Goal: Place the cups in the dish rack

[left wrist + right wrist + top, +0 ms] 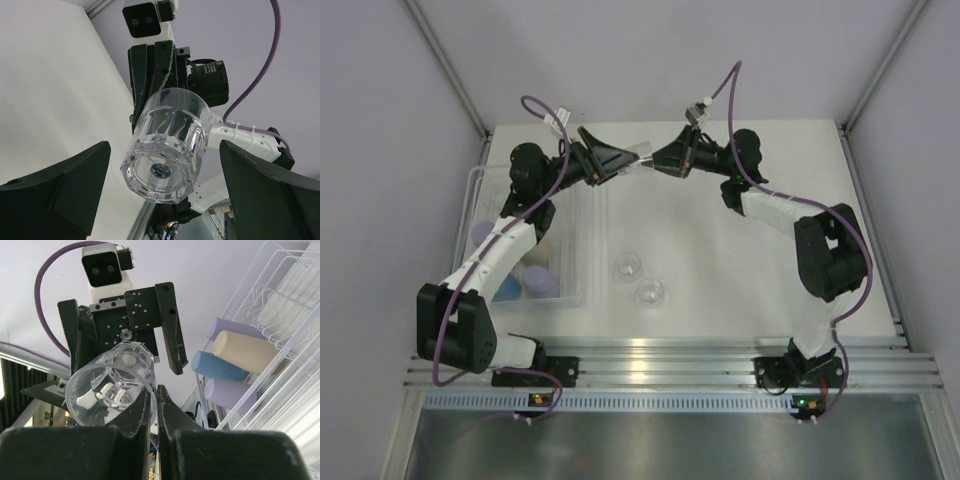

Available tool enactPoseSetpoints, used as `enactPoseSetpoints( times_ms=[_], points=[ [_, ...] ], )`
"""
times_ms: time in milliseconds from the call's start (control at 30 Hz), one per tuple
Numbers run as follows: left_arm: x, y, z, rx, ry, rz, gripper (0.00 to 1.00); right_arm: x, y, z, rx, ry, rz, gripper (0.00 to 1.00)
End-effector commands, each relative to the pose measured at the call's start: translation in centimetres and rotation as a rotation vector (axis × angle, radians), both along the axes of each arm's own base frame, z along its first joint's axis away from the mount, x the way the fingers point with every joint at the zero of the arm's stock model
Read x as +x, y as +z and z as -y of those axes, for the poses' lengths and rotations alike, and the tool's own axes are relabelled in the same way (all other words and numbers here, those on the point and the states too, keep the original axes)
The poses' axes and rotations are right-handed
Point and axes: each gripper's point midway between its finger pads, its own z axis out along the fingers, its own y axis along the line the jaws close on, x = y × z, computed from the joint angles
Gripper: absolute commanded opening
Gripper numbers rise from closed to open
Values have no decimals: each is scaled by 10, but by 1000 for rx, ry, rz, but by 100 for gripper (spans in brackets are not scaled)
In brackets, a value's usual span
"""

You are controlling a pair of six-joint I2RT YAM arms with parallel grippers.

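bg: grey walls (380,200) | white table (740,210) | alu rail (660,365) near edge

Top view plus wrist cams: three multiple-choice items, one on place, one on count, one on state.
1. Where are the four opaque tumblers?
A) in the dish rack
B) beside the right arm's base
C) in the left jaws

2. How many clear cups sit on the table?
A) one
B) two
C) three

3. The right gripper is:
A) open
B) shut on a clear cup
C) shut on nothing

Answers:
1 A, all four lie inside the rack.
2 B, two sit to the right of the rack.
3 B, its jaws pinch that cup's wall in mid-air.
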Motion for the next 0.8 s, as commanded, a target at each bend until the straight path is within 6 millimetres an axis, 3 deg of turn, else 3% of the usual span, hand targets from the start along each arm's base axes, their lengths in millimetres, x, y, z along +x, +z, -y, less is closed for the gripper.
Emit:
enactPoseSetpoints(
  times_ms=[0,67,167,300,333,500,533,633,667,767],
  points=[
    [-2,33,6,-33,-21,113,94,-5,20,-4,49,14,92,0],
    [-2,32,8,-34,-27,107,88,-5,18,-5,47,17,92,0],
    [-2,30,10,-33,-33,103,67,-6,14,-6,43,18,84,0],
    [-2,28,14,-40,-50,89,5,-5,10,-6,41,17,77,0],
    [-3,27,15,-38,-61,86,0,-4,9,-6,40,16,74,0],
    [-4,25,16,-36,-59,87,0,-2,9,-6,46,15,75,4],
    [-5,27,14,-38,-45,96,0,-2,8,-6,52,15,71,16],
    [-3,33,8,-36,5,124,0,-2,10,-7,73,20,71,36],
    [0,36,5,-35,27,134,0,-1,10,-6,79,17,72,58],
    [5,45,-4,-25,65,159,0,-1,9,-5,94,9,70,61]
  ],
)
